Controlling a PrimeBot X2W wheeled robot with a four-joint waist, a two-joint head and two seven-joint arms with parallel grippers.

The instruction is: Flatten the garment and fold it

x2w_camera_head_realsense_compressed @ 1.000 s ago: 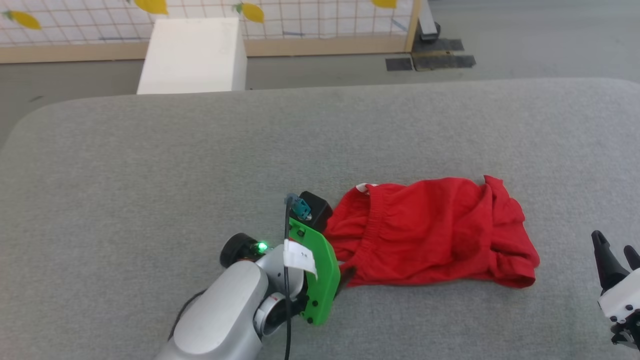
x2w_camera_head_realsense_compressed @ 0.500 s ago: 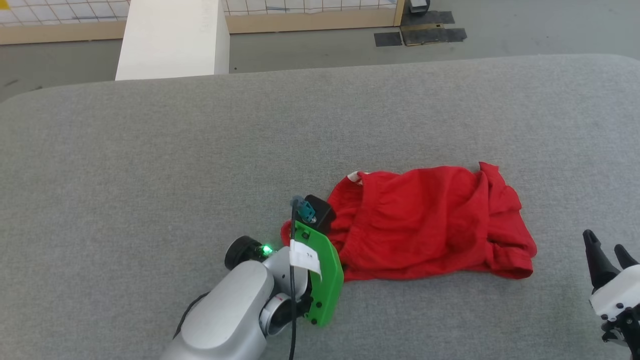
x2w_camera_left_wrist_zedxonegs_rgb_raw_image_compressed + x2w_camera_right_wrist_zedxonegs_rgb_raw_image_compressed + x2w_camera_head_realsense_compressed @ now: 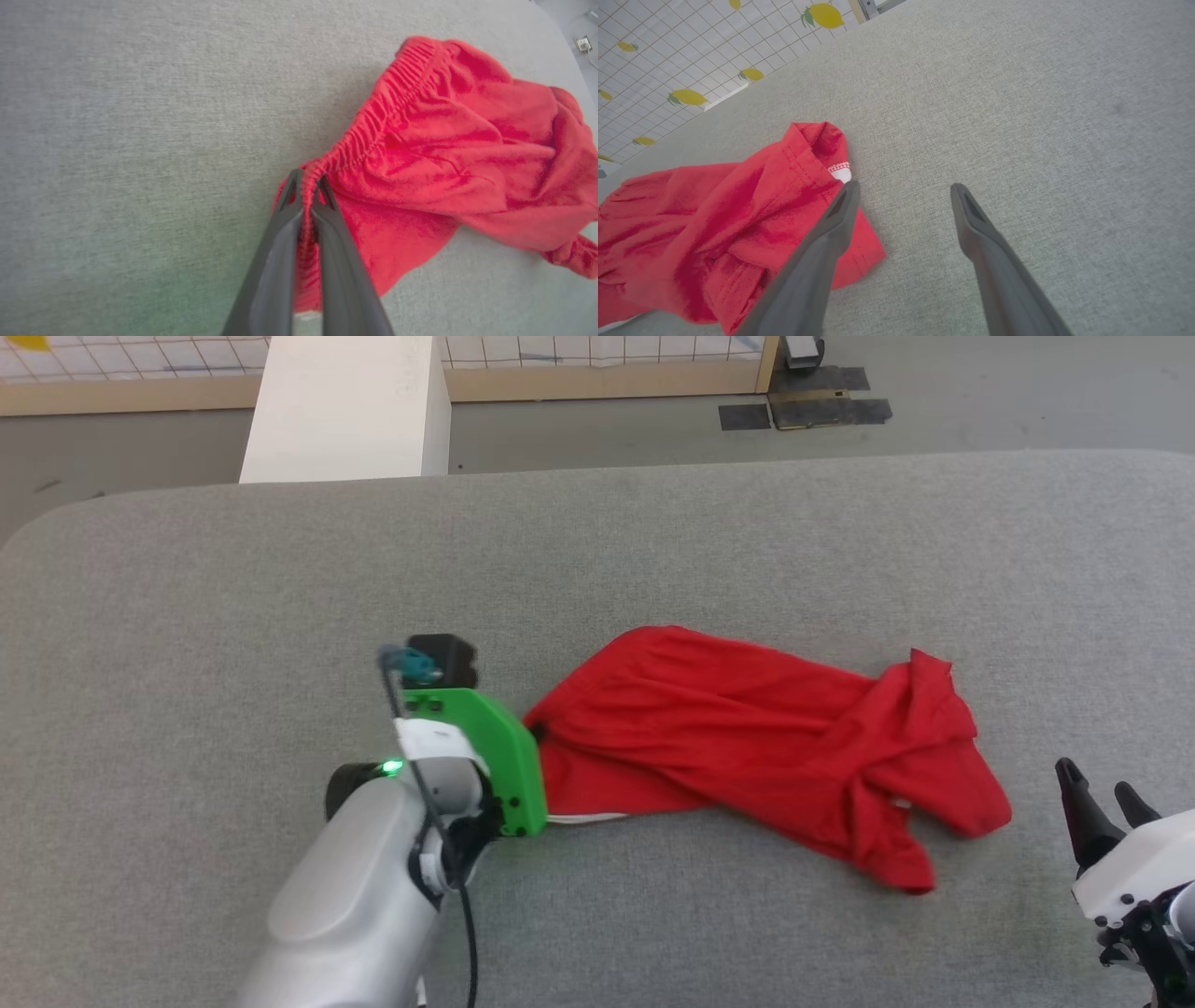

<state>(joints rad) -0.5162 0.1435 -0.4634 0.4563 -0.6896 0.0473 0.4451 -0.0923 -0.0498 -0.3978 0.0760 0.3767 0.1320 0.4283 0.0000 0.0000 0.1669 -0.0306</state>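
Grey woven cloth covers the bench [image 3: 653,541], a broad surface with rounded corners; beyond its far edge stand a white box [image 3: 345,411] on a grey floor [image 3: 980,392] and a wall of white tiles printed with lemons [image 3: 691,95].

Red shorts [image 3: 728,737] lie on the bench right of its middle, toward the near edge. They are thin and plain red on the side that shows, crumpled rather than flat. The gathered elastic waistband [image 3: 373,130] runs in tight ribs from its far end down to the left hand [image 3: 308,179], whose two dark fingers are pressed together on a bunch of that band. From this pinch long folds spread to the right across the fabric. At the far right end one leg is rumpled, with a corner standing up and a flap folded toward the near edge. A bit of white trim [image 3: 839,170] peeks from under the stitched hem there, and a thin white edge [image 3: 588,819] shows beneath the cloth beside the left hand.

The right hand [image 3: 901,186] hovers near that rumpled leg with its fingers spread wide, holding nothing.
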